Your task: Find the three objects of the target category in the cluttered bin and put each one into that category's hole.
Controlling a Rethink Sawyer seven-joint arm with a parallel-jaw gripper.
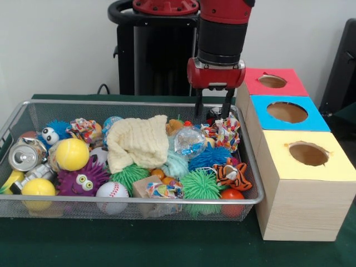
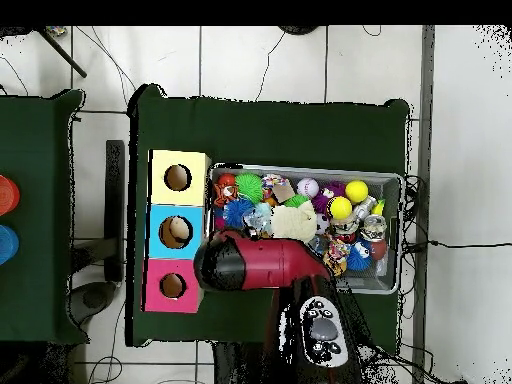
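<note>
The wire mesh bin (image 1: 133, 201) lies on the green table, full of toys; it also shows in the overhead view (image 2: 391, 181). One speckled rope bundle (image 1: 225, 131) lies at the bin's back right. My gripper (image 1: 213, 109) hangs just above and behind that bundle, open and empty. A second bundle (image 1: 83, 128) lies at the back left and shows in the overhead view (image 2: 335, 260). A third bundle (image 1: 162, 189) lies at the front middle on a cardboard block. In the overhead view the arm (image 2: 250, 263) hides the gripper.
Three wooden boxes stand right of the bin, with a red-topped hole (image 1: 272, 81), a blue-topped hole (image 1: 287, 112) and a yellow-topped hole (image 1: 308, 154). A cream waffle cloth (image 1: 136, 143), a clear crinkly ball (image 1: 189, 142), a tiger toy (image 1: 232, 175) and spiky balls crowd the bin.
</note>
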